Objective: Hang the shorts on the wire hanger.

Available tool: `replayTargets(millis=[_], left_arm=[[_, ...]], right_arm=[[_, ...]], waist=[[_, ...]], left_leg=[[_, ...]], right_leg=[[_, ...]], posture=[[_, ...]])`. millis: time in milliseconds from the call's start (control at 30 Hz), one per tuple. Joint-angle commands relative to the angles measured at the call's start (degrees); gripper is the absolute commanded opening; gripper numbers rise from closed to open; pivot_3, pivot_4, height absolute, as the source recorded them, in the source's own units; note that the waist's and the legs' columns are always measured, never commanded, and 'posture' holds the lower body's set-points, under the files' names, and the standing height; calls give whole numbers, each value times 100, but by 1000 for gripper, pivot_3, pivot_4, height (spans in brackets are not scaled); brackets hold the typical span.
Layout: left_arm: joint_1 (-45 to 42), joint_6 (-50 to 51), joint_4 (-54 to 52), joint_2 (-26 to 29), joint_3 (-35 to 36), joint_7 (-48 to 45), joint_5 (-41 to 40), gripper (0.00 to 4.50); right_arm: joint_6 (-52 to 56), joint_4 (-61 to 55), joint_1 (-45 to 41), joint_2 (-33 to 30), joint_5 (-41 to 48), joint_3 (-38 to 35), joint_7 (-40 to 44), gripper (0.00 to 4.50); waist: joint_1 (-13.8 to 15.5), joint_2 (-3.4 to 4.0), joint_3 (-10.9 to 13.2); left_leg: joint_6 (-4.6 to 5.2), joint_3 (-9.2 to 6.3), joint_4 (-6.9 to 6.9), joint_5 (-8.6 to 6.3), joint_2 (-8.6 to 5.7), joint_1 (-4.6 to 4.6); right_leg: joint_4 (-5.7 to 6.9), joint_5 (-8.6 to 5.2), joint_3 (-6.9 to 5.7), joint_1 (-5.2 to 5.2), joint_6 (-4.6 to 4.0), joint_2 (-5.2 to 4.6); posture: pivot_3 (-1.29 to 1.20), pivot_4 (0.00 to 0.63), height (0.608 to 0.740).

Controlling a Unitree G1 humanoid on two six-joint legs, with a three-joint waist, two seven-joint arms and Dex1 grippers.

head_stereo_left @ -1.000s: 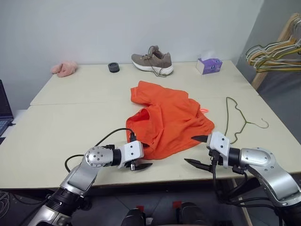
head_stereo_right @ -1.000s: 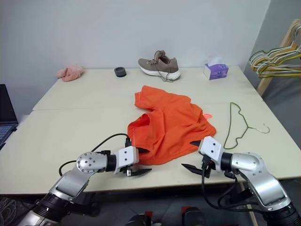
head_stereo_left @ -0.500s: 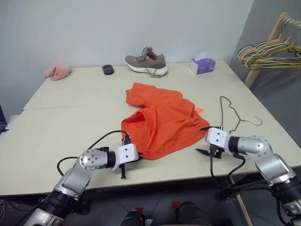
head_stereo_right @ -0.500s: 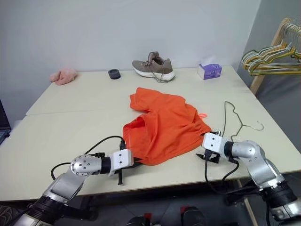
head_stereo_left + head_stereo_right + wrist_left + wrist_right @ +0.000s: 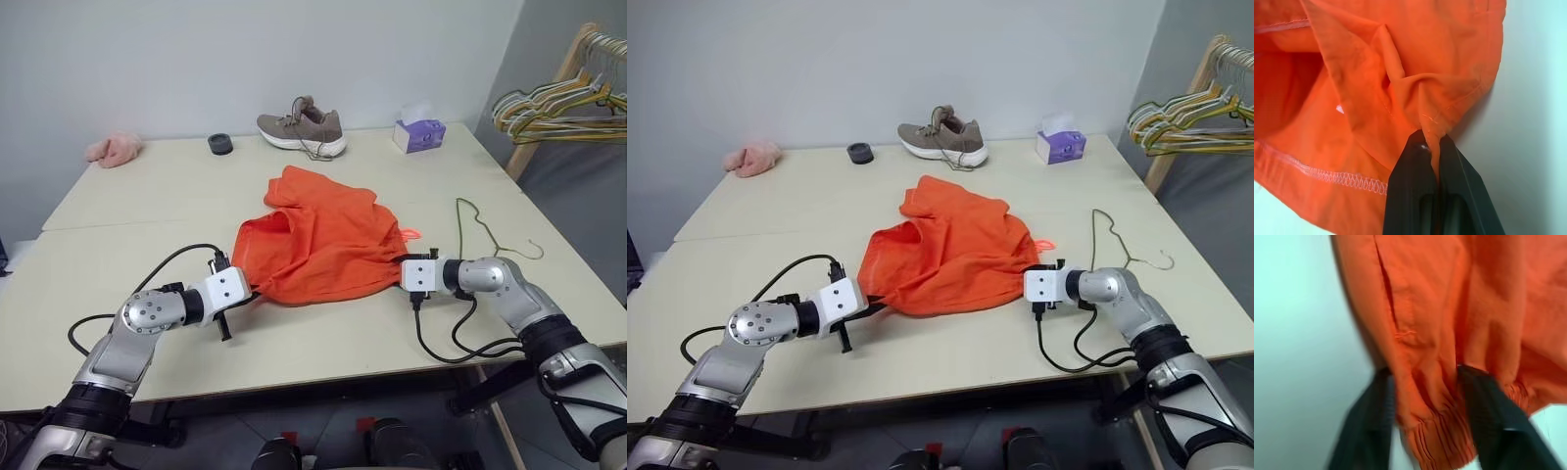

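Moved: both grippers now at the fabric, shorts dragged leftward, bunched.
Shorts (image 5: 318,240): mid-table, left of wire hanger (image 5: 478,233), apart from it.
Left gripper (image 5: 1432,147): clamped tight on a hem fold.
Right gripper (image 5: 1425,377): fingers (image 5: 1488,416) partway apart, gathered waistband lying between them.

A grey shoe (image 5: 300,126) sits at the table's (image 5: 118,220) twelve o'clock edge. A small black ring (image 5: 220,144) lies at eleven, a pink fluffy cloth (image 5: 110,149) at ten, a purple tissue box (image 5: 416,133) at one. Bunched coloured hangers (image 5: 554,100) hang at two, off the table.
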Motion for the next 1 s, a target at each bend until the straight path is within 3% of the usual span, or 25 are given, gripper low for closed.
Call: replayTargets(millis=[33, 100, 267, 433, 567, 633, 733, 867, 900, 1000], left_arm=[[21, -33, -142, 162, 200, -123, -125, 0], [64, 15, -184, 232, 222, -233, -157, 0], [308, 449, -458, 735, 399, -873, -563, 0], [741, 1907, -1290, 1651, 1067, -1825, -1749, 0], [-212, 3385, -1549, 1643, 1817, -1593, -3082, 0], [-970, 3624, -1265, 1472, 1897, -1301, -3223, 0], [-2210, 3155, -344, 1102, 1501, -840, -2562, 0], [-3775, 2260, 1373, 446, 994, -174, -1581, 0], [-4240, 1839, 2035, 277, 828, 146, -1208, 0], [-6125, 616, 4699, -262, 527, 2212, -117, 0]], right_arm=[[-176, 4, -201, 12, 16, -75, 60, 694], [-151, -17, -219, 27, 125, -125, 168, 21], [286, -638, -104, -126, 1097, -354, 1293, 21], [1863, -2217, 172, -590, 2737, -779, 2680, 21], [3820, -3153, -64, -772, 3961, -1199, 3030, 21], [4448, -3076, -416, -716, 4199, -1321, 3016, 21], [4652, -1951, -1349, -372, 3955, -1350, 2772, 21], [3675, 102, -2585, 124, 3046, -1147, 2200, 21], [3167, 750, -2971, 281, 2703, -1050, 1885, 21], [1554, 2843, -4452, 824, 1245, -510, -419, 21]], waist=[[1, 1, 1], [1, 2, 1], [-21, 8, 8], [-14, 13, 40], [92, 20, 85], [144, 11, 90], [134, 12, 90], [103, 13, 88], [95, 12, 88], [25, 11, 89]], left_leg=[[0, 0, 0, 0, -1, 0], [0, -1, 0, 0, 0, 0], [1, -1, 0, 0, 2, 4], [2, -4, -1, -1, 8, 0], [2, -18, 2, -1, 7, -2], [2, -25, 8, 0, 7, 0], [0, -18, 16, 1, 4, 14], [1, -16, 20, 7, 3, 19], [-7, -15, 20, 13, 3, 7], [-36, -6, 19, 32, 1, -46]], right_leg=[[0, 0, 1, 0, 0, 0], [2, 0, 0, 0, -1, 0], [9, -1, 1, -1, -1, 2], [10, -6, -1, -4, -8, 4], [16, -8, -18, -3, -9, 2], [28, -8, -30, -2, -9, 2], [55, -10, -27, -1, -11, 1], [73, -9, -26, -6, -11, 4], [79, -9, -22, -22, -11, 5], [98, -6, -5, -89, -11, 5]], posture=[[-145, 51, 740], [-146, 52, 740], [-147, 52, 740], [-149, 57, 740], [-136, 59, 740], [-136, 56, 740], [-139, 55, 740], [-136, 52, 740], [-141, 49, 740], [-150, 44, 740]])
